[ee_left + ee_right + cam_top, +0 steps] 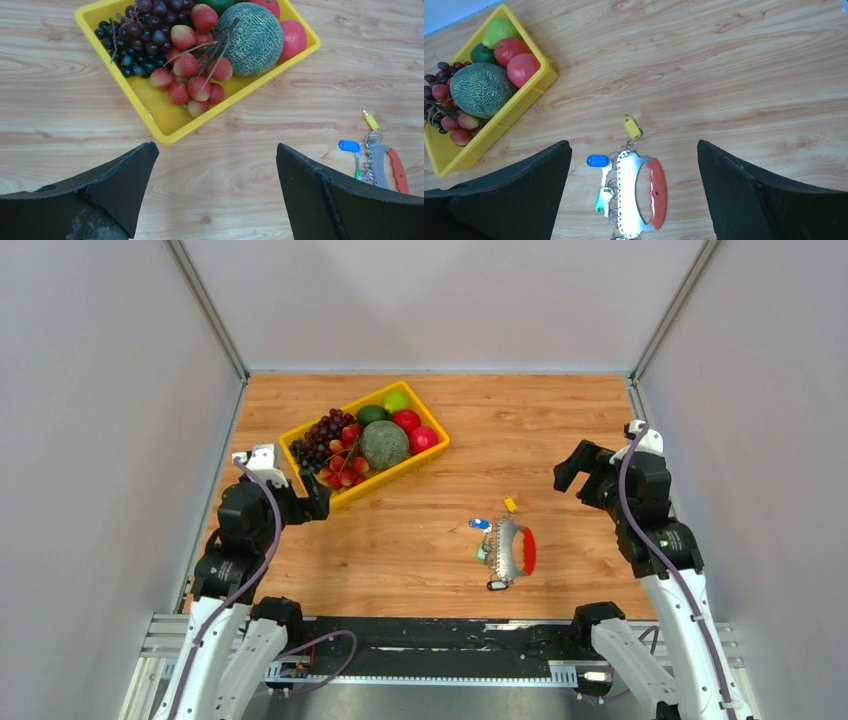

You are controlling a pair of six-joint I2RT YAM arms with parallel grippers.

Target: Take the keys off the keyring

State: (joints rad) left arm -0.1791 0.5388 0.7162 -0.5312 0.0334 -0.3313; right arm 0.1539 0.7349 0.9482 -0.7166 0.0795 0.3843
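Two pincers spread wide and empty; one keyring and four keys on the wooden surface

The right pincer (633, 145) hangs with its black fingers wide apart, pinching nothing, and in the right wrist view the keyring (636, 197) lies framed between them on the wood-grain surface (749, 75). It is a curved, silvery metal plate with small wire rings along its left edge and a curved red handle on its right side. The blue key (597, 160) and green key (601, 200) sit at its left edge, the yellow key (631, 127) just beyond its far tip, and the black key (497, 585) at its near end. The left pincer (215, 150), equally spread and empty, is well apart from the keyring, near the one yellow plastic tray (165, 117) of fruit
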